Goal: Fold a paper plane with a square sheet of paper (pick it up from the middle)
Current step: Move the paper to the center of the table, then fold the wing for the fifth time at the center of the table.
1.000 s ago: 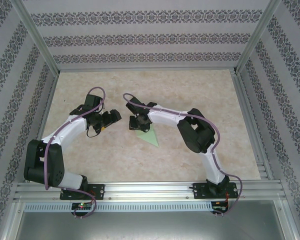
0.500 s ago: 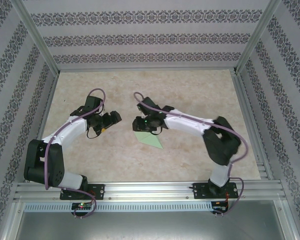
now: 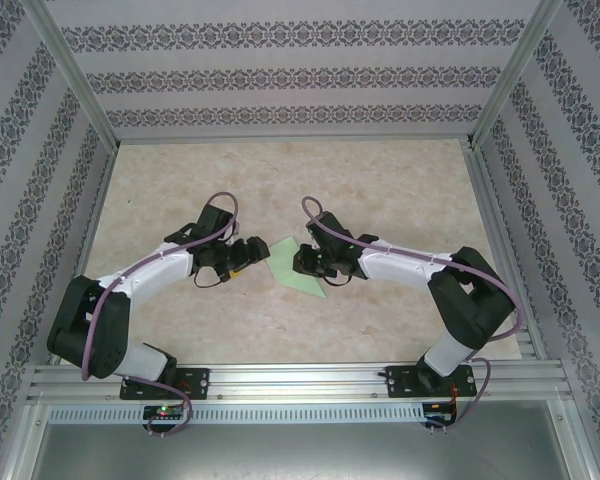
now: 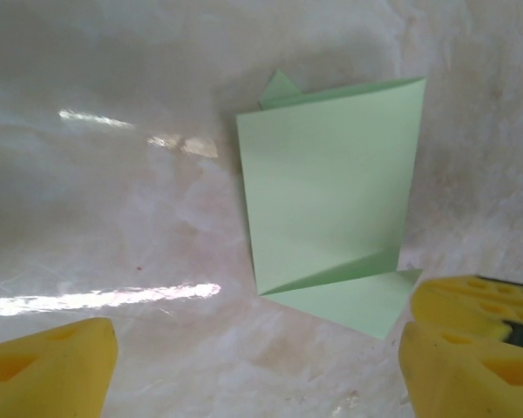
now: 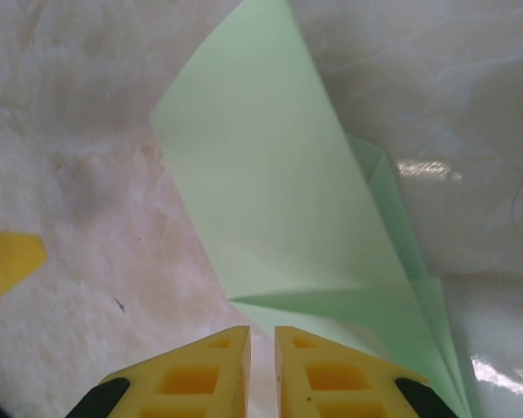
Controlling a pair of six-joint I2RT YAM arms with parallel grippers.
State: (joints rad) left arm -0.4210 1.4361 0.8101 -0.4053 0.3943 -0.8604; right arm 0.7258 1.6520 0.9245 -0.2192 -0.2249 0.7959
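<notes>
Two grippers flanking partly folded green paper point(image 4: 331, 183) on the table point(image 3: 380, 190). Right gripper point(image 5: 261, 348) at three o'clock, almost closed at the edge, hold unclear. Left gripper point(image 4: 257, 353) at nine o'clock, spread wide. Mid-fold; likely next: firm pinch, then creasing.

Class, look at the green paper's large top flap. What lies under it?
Under the top flap, lower green layers poke out: a small corner at one end and a triangle at the other. How they fold beneath is covered.
</notes>
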